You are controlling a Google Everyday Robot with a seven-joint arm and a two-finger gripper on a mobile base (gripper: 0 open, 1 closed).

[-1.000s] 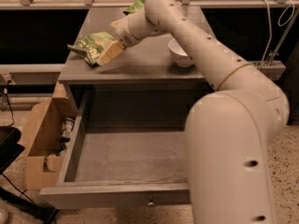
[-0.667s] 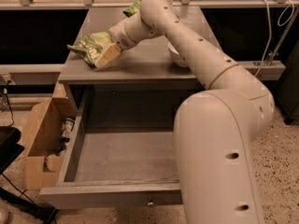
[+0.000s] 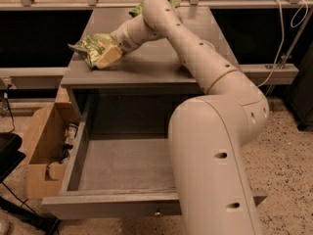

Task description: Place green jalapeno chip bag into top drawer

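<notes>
Arm (image 3: 215,131): the right half of the frame is filled by it, from the lower right up and over to the upper left.

Top drawer (image 3: 127,165): pulled fully out below the cabinet top (image 3: 161,62), in the lower centre of the frame. Its grey floor is seen bare in the part not hidden by the arm.

Cardboard box (image 3: 41,146): noted on the floor at the left edge, just beside the drawer's left wall, with small items inside (too dim to be identified).

Green jalapeno chip bag (image 3: 93,45): found on the cabinet top near its front left corner, in the upper left of the frame. It lies crumpled, and not in the drawer.

Gripper (image 3: 108,57): set against the lower right edge of the bag, touching it, low over the cabinet top. How far it is open, and whether the bag is actually clamped, cannot be told.

Second green bag (image 3: 138,9): partly glimpsed behind the arm at the top centre.

Knob (image 3: 157,212): small, metal, on the drawer's front panel at the bottom.
</notes>
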